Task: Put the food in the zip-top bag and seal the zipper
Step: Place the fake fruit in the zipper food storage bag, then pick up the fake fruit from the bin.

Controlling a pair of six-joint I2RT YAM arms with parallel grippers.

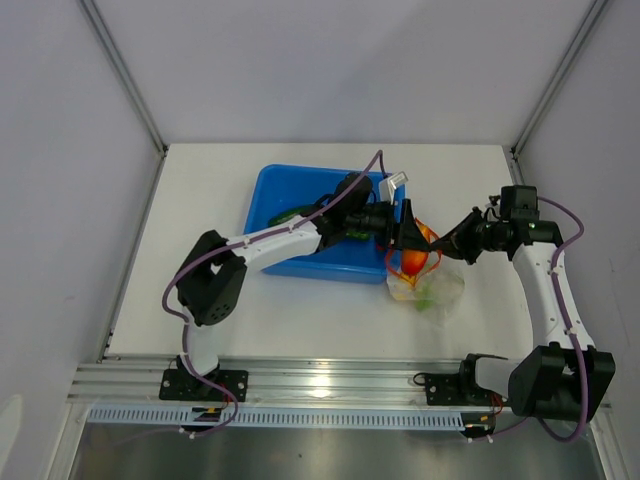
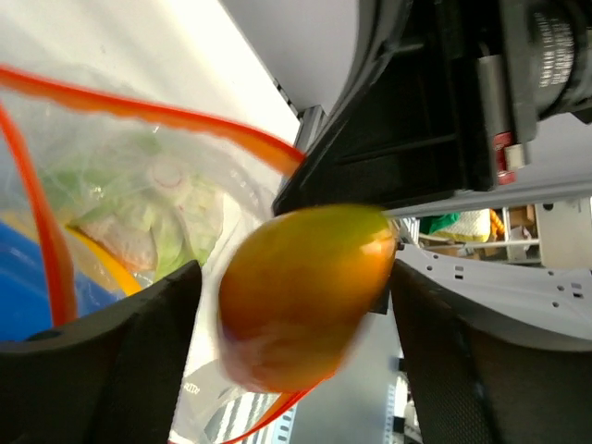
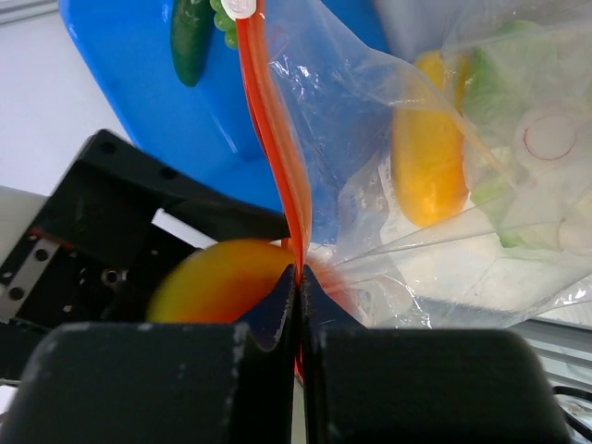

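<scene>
The clear zip-top bag [image 1: 441, 287] lies right of the blue tub, its mouth held up. My right gripper [image 3: 301, 277] is shut on the orange-red zipper [image 3: 268, 120] strip. My left gripper [image 2: 294, 270] is open over the mouth. An orange-yellow fruit [image 2: 296, 301] shows blurred between its fingers, with a gap on the left side. From above, that fruit [image 1: 413, 262] sits at the bag's mouth. Inside the bag lie a yellow fruit [image 3: 425, 157] and pale green-and-white food [image 3: 518, 120]. A dark green cucumber [image 3: 190, 32] and grapes [image 3: 222, 17] rest in the tub.
The blue plastic tub [image 1: 268, 195] stands at the table's middle, under my left arm. Both gripper heads meet just right of it, above the bag. White walls and metal posts bound the table at the back and sides.
</scene>
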